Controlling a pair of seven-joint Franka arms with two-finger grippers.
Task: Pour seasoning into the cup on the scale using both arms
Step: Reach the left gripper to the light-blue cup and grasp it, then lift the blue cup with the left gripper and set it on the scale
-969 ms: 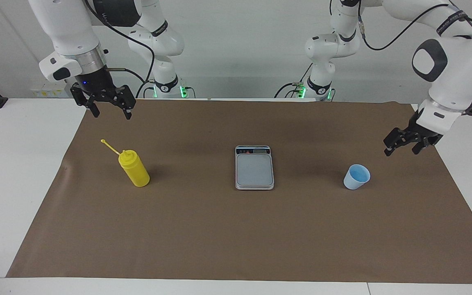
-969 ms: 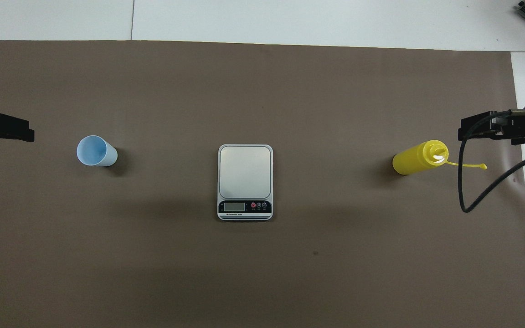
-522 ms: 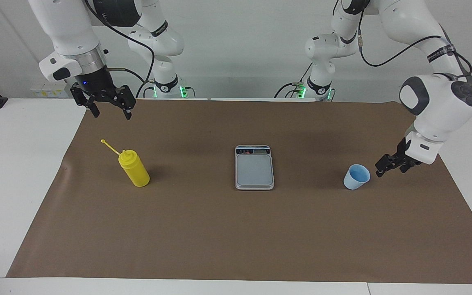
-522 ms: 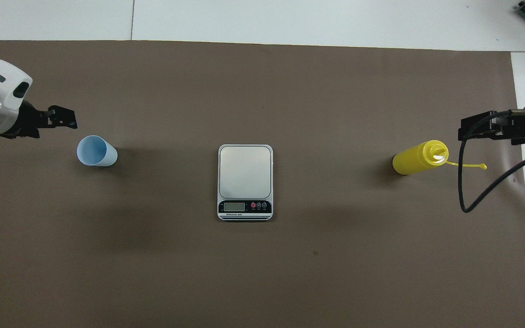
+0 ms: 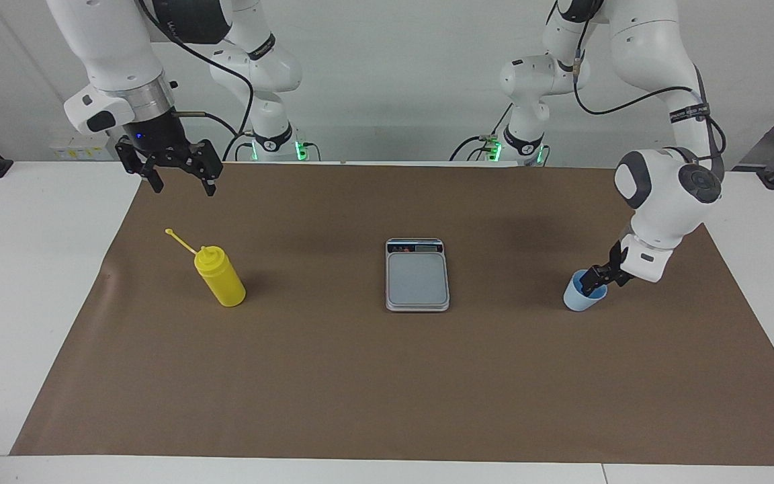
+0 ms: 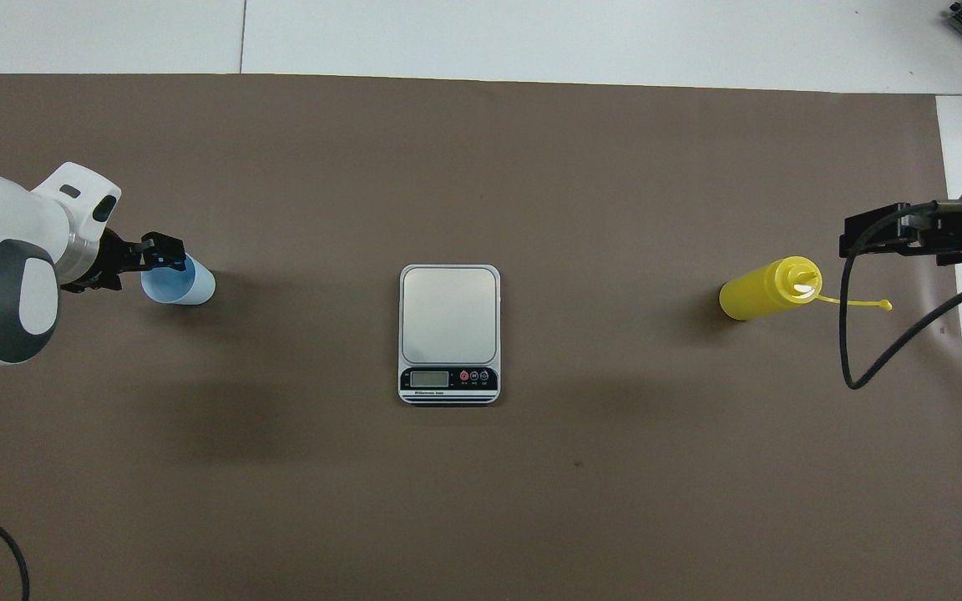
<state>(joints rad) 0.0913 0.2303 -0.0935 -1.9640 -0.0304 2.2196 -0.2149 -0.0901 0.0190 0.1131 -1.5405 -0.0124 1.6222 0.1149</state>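
Left gripper (image 5: 592, 285) at rim of small light-blue tapered plastic cup (image 5: 580, 298), toward left arm's end of brown mat; finger state indeterminate. Grip rim wall squarely, lift without tipping toward flat silver-grey scale (image 5: 417, 275). Right gripper (image 5: 179, 176) waits open, above mat near yellow squeeze bottle (image 5: 220, 277).

A robotics lab bench, this: two white jointed arms (image 5: 656, 202) bolted at twelve o'clock in the facing view, green status lights glowing at their bases, black cables looping, brown paper sheet (image 5: 387, 376) over a white table (image 5: 31, 282), bare pale wall.
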